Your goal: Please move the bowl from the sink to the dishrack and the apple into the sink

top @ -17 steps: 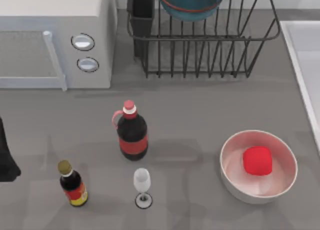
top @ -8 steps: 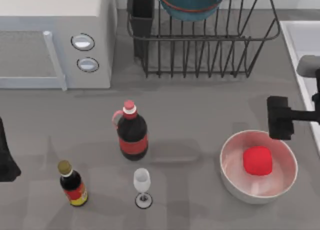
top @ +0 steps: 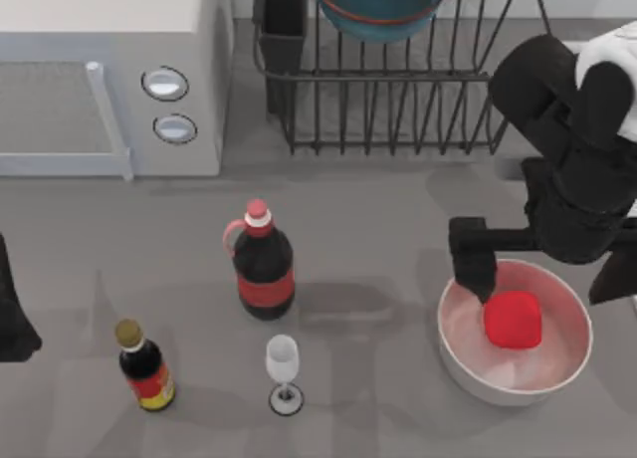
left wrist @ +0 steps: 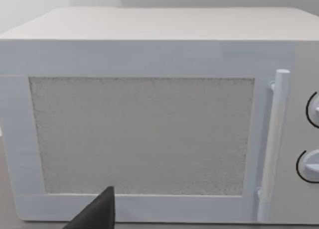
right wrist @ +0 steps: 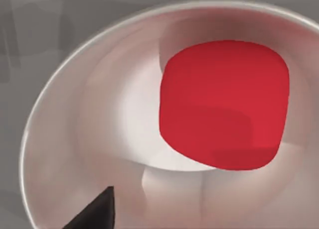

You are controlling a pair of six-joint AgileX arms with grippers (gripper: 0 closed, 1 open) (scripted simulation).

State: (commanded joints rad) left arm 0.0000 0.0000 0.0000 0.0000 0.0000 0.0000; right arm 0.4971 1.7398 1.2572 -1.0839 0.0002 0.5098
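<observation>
The red apple lies inside a plain white bowl at the front right of the table. My right gripper hangs open just above that bowl, one finger at the bowl's left rim and the other past its right rim, so the apple sits between them, untouched. The teal-blue bowl with its red band rests in the black dishrack at the back. My right arm covers the sink at the table's right edge. My left gripper is parked at the left edge.
A white microwave fills the back left, facing the left wrist camera. A dark red-capped bottle, a small sauce bottle and a wine glass stand left of the white bowl. A black utensil cup sits at the rack's left corner.
My right arm has come in from the right edge and moved left and down over the white bowl, its open fingers now straddling the apple. Nothing else has moved.
</observation>
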